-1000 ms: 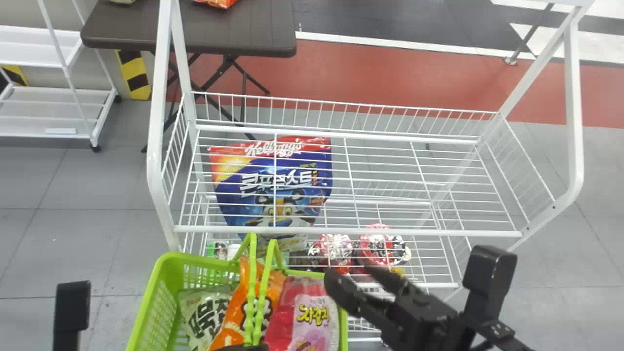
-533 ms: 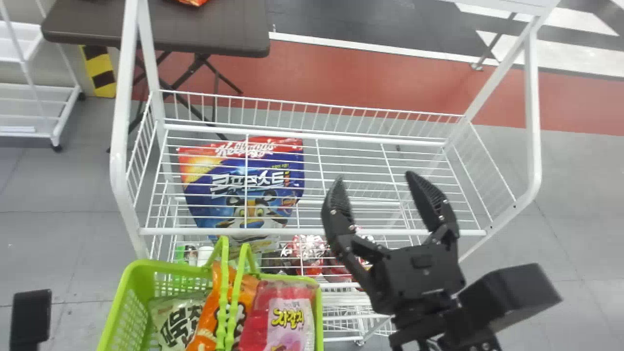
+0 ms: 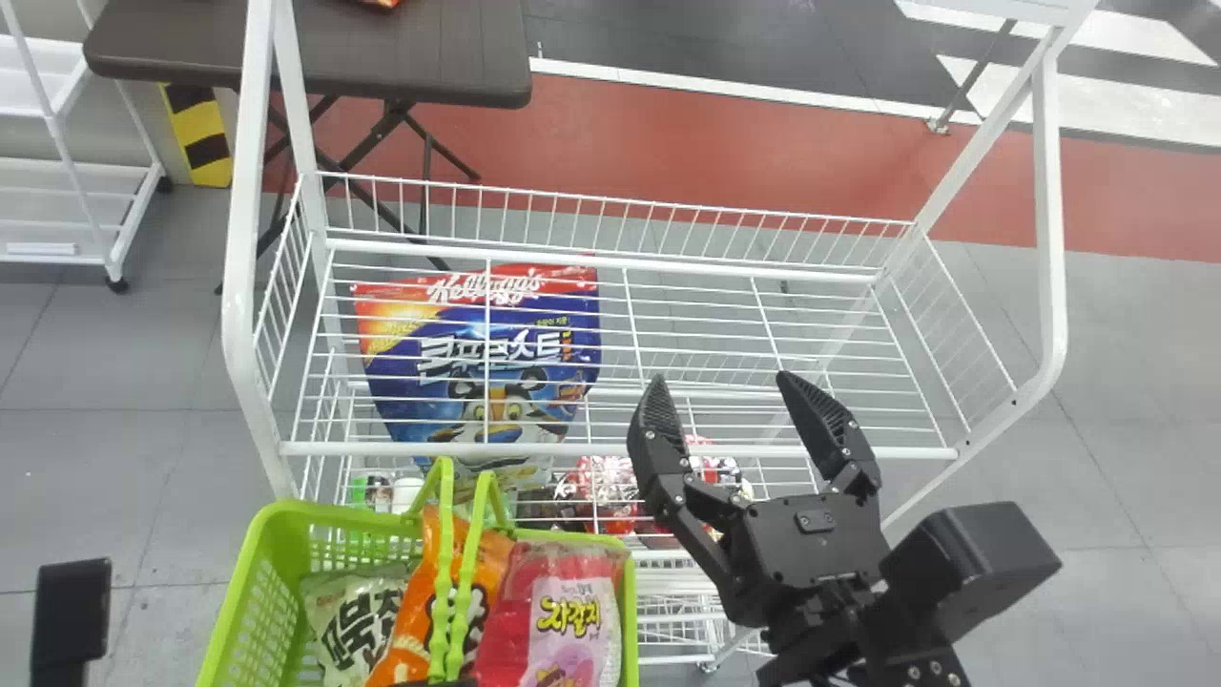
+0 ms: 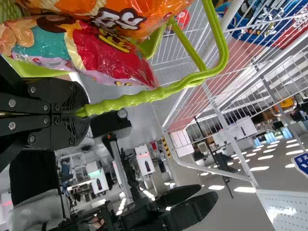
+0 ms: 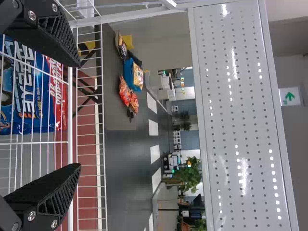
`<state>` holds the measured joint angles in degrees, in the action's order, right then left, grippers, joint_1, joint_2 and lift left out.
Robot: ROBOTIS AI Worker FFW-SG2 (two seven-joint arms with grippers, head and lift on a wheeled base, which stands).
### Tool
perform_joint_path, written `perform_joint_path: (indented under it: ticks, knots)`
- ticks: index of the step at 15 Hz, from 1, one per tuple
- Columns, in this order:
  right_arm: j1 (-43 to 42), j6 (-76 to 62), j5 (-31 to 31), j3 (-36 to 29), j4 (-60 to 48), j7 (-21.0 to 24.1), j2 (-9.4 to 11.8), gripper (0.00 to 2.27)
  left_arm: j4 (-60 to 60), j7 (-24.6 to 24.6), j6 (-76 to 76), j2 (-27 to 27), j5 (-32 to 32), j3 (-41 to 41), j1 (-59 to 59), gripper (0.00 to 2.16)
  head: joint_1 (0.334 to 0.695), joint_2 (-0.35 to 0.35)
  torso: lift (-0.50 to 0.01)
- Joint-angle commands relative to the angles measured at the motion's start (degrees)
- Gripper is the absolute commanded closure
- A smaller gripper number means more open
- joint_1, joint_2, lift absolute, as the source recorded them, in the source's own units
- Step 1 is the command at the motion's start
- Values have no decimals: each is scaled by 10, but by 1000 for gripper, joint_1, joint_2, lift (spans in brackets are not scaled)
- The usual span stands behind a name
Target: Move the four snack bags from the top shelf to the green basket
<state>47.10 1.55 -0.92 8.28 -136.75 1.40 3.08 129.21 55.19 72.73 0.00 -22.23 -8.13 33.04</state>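
Observation:
At the head view's bottom edge my left gripper [image 3: 448,681] is by the handles of the green basket [image 3: 246,582]. In the left wrist view the left gripper [image 4: 82,113] is shut on a green handle [image 4: 144,95]. The basket holds a pale green bag [image 3: 351,615], an orange bag [image 3: 412,596] and a pink-red bag [image 3: 568,611]. My right gripper [image 3: 722,380] stands open over the front edge of the wire top shelf [image 3: 696,262], right of the basket. The right wrist view shows that gripper [image 5: 79,115] with its fingers apart and nothing between them.
A blue cereal bag [image 3: 486,358] shows through the shelf wires, with red-and-white packages [image 3: 610,487] lower down. White rack posts [image 3: 1049,219] rise at both sides. A dark table [image 3: 315,57] stands behind. The right wrist view shows a perforated white panel [image 5: 240,115].
My right gripper has swung from beside the basket's right side to over the shelf front and risen. The head view has shifted. The bags stay in the basket.

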Motion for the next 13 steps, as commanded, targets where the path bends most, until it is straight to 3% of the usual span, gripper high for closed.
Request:
perform_joint_path:
  ticks: [1,13]
  knots:
    - [0,2,-2,0,-1,0,-1,80,1,0,0,-1,0,0,0,1808,695,-237,0]
    - [3,10,-8,-5,-5,-3,0,83,3,1,2,0,0,1,-3,1808,695,-241,0]
